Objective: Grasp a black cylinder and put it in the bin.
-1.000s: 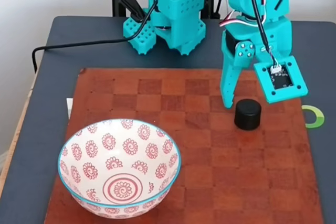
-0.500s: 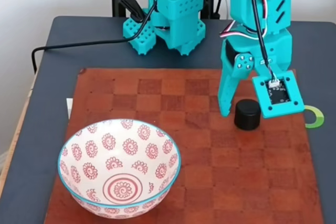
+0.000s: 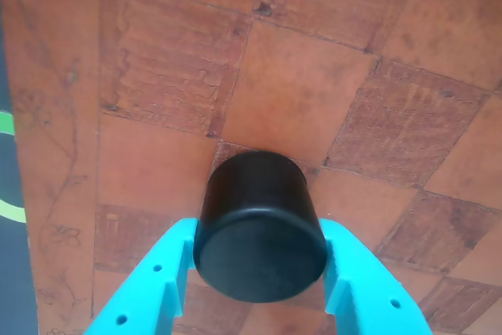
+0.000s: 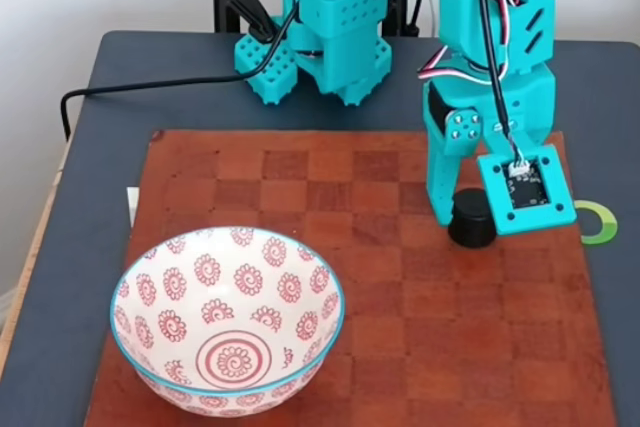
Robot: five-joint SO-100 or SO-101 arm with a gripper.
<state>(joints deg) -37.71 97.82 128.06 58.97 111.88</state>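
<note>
The black cylinder stands upright on the right part of the wooden checkerboard in the fixed view. My teal gripper reaches down over it, one finger pressed to its left side, the camera plate covering its right side. In the other view the black cylinder fills the gap of the gripper, and both teal fingers touch its sides. It still rests on the board. The bin, a white bowl with red spirals and a blue rim, sits at the board's front left.
The arm's teal base and a black cable are at the back of the dark table. A green ring mark lies just off the board's right edge. Bare board lies between the cylinder and the bowl.
The gripper has dropped lower around the cylinder and its left finger has swung in against the cylinder's side. Cylinder and bowl stay where they were.
</note>
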